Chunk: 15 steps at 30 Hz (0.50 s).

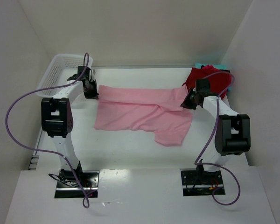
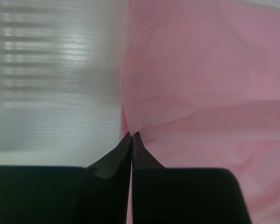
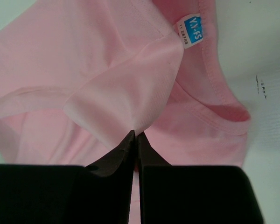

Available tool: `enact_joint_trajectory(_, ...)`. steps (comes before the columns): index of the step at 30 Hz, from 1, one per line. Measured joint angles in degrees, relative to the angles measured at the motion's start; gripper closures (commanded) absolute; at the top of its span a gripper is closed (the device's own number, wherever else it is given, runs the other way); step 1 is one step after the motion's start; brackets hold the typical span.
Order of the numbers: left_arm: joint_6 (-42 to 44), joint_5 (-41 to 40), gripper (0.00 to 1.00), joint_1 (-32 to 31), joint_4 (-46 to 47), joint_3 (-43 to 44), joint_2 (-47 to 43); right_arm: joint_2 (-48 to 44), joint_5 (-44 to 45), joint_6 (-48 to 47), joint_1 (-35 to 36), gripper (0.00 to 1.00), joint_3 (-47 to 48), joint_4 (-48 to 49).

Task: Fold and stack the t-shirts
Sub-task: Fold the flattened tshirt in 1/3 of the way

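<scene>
1. Pink tee (image 1: 140, 112) lies spread across mid table (image 1: 130, 154), w/ one sleeve (image 1: 170, 135) poking out toward the near side. Judged: mid-fold, not yet stacked.
2. Left gripper (image 1: 91, 91) is at the tee's far-left corner, just beside the white mesh basket (image 1: 56, 70). Wrist view shows the jaws clamped together w/ the pink cloth edge pinched at the very tips.
3. Right gripper (image 3: 135, 134) is at the collar end. Jaws look closed on a raised fold of pink cloth near the blue neck label (image 3: 191, 29). The bite is only at the tips.
4. Dark red shirt (image 1: 210, 81) sits folded at the far-right corner w/ a teal shirt (image 1: 207, 65) peeking out behind it. Both are just beyond the right gripper.
5. Risk: both grips are shallow, so the cloth could slip out on a lift or pull and the fold would collapse.
6. Risk: the right pinch may hold one layer only. If so, the layer under it stays put and the tee bunches.
7. Risk: uneven travel btwn arms would skew the edges and give a crooked fold.
8. Risk: the loose sleeve could get tucked under or left hanging out, making a lumpy stack.
9. Risk: the right arm swings close to the dark red shirt and could drag or topple it. The left arm could likewise nudge the basket.
</scene>
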Motion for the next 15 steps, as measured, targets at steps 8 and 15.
enact_joint_trajectory(8,0.0,-0.1,0.45,0.0,0.0,0.0,0.2,1.6,1.5,0.1,0.0,0.36,0.0,-0.5)
enact_joint_trajectory(15,-0.1,-0.2,0.25,0.0,-1.7,4.5,0.2,1.6,3.0,-0.4,-0.9,0.26,4.1,-1.6)
